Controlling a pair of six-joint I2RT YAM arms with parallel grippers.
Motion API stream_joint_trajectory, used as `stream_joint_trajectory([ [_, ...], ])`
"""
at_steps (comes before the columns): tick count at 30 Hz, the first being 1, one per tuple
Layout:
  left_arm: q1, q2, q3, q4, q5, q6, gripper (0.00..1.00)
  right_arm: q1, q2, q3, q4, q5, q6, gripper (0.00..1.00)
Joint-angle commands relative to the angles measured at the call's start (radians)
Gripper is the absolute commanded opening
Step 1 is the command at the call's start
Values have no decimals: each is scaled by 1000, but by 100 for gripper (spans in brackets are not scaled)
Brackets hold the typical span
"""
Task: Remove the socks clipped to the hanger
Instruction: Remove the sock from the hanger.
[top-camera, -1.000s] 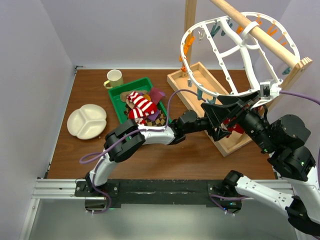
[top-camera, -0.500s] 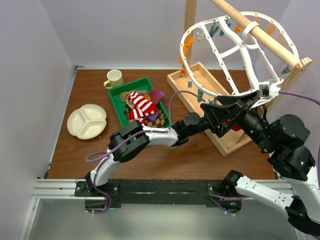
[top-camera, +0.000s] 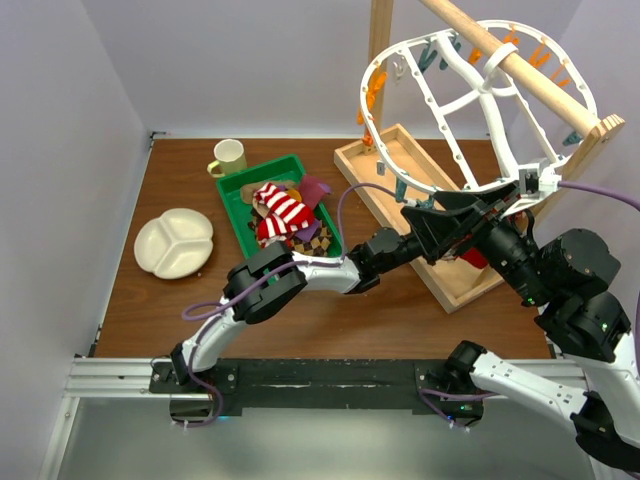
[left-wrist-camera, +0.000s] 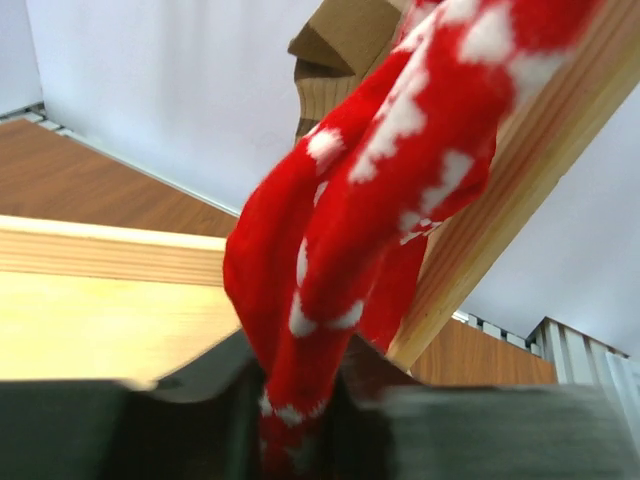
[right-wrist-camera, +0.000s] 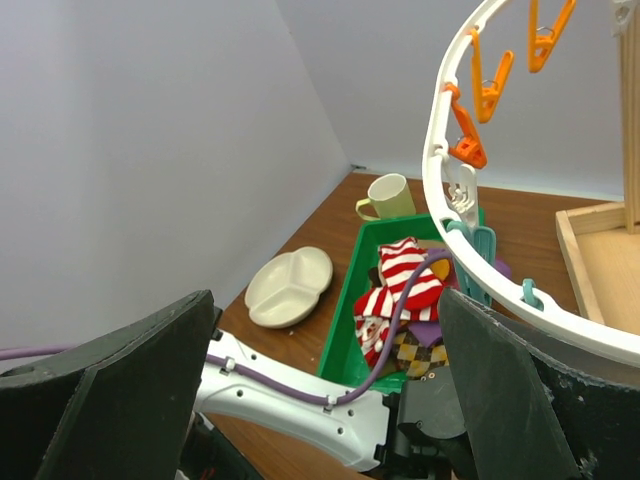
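Under the hanger (top-camera: 488, 90), left fingers (left-wrist-camera: 150, 430) pinch a red sock (left-wrist-camera: 340, 250).

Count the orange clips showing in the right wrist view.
3 orange clips: one at the top edge, one below-left of it, one lowest on the hanger. Others may lie outside this view.

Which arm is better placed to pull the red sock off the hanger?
Left. The left gripper pinches the hanging red spotted sock; the right gripper is open beside the hanger, holding nothing.

red sock (left-wrist-camera: 340, 260) cropped at top
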Motion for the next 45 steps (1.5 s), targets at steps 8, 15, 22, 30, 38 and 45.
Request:
stream_joint_trajectory([
  [8, -5, -207, -160, 91, 64, 4, 0, 0, -34, -31, 14, 69, -23, 98],
  [15, 17, -375, -352, 174, 190, -14, 0, 0, -37, -40, 18, 75, -25, 98],
  [22, 125, -491, -511, 304, 365, -167, 0, 0, -6, -46, 60, 54, -26, 99],
  [30, 242, -576, -609, 360, 435, -262, 0, 0, 57, -35, 107, 6, -31, 98],
  [38, 331, -657, -645, 263, 394, -283, 0, 0, 106, -26, 143, -20, -36, 99],
  [45, 372, -660, -646, 258, 425, -344, 0, 0, 75, -44, 141, -19, -25, 98],
])
